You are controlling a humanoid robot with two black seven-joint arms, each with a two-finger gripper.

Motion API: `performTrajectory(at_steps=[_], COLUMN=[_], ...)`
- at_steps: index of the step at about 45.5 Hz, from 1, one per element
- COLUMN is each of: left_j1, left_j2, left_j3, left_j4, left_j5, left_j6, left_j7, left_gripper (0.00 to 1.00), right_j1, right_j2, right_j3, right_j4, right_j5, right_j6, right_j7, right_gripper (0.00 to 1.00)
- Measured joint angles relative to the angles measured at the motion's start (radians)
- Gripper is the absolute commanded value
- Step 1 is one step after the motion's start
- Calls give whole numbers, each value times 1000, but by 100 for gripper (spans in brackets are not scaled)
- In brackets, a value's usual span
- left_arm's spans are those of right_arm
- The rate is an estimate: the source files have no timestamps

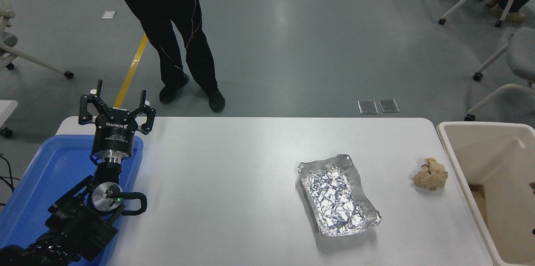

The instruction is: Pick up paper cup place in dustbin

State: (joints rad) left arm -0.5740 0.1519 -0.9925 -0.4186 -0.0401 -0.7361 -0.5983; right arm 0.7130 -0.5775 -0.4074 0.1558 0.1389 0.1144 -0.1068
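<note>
Parked at the near left above a shallow blue plastic tray (37, 174): the left gripper (118, 98), fingers (144, 103) spread wide and holding nothing. Well to the right of those fingers and nearer the camera, on the white table (234, 182): a crinkled silver foil tray (337, 194). Further right again, a crumpled brown paper ball (430, 174), just beside the large beige plastic dustbin (457, 161). No paper cup visible; only tiny dark specks at the right edge over the bin, too little to identify. Beyond the table, past the fingertips: a person's legs (179, 48) in black.
</note>
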Motion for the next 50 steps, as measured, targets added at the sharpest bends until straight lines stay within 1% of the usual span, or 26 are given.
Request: performTrajectory(at_steps=[1, 4, 9, 13, 18, 25, 31, 40, 45, 50], left_j1=[0, -1, -1, -1, -1, -1, -1, -1, -1, -1], left_j2=[0, 0, 0, 0, 0, 0, 0, 0, 0, 0], left_j3=[0, 0, 0, 0, 0, 0, 0, 0, 0, 0], left_j4=[0, 0, 0, 0, 0, 0, 0, 0, 0, 0], left_j5=[0, 0, 0, 0, 0, 0, 0, 0, 0, 0], left_j6=[0, -1, -1, -1, -1, -1, -1, -1, -1, -1], left_j7=[0, 0, 0, 0, 0, 0, 0, 0, 0, 0], left_gripper=[99, 99, 99, 99, 99, 99, 99, 99, 99, 99], right_j1=[43, 110, 305, 464, 676, 970, 1214, 1490, 1595, 1675], right_j2=[-35, -86, -194, -237, -240, -189, -98, 34, 99, 160], right_j3=[-11, -33, -99, -174, -322, -539, -691, -804, -827, -841], right_j4=[57, 149, 388, 550, 717, 948, 1149, 1367, 1431, 1473], right_j5=[-26, -70, -182, -250, -304, -342, -342, -272, -226, -179], right_j6=[8, 19, 39, 56, 81, 114, 181, 330, 413, 487], right_j7=[3, 7, 13, 17, 19, 21, 19, 14, 11, -6], right_gripper=[100, 100, 100, 100, 100, 100, 100, 100, 100, 100])
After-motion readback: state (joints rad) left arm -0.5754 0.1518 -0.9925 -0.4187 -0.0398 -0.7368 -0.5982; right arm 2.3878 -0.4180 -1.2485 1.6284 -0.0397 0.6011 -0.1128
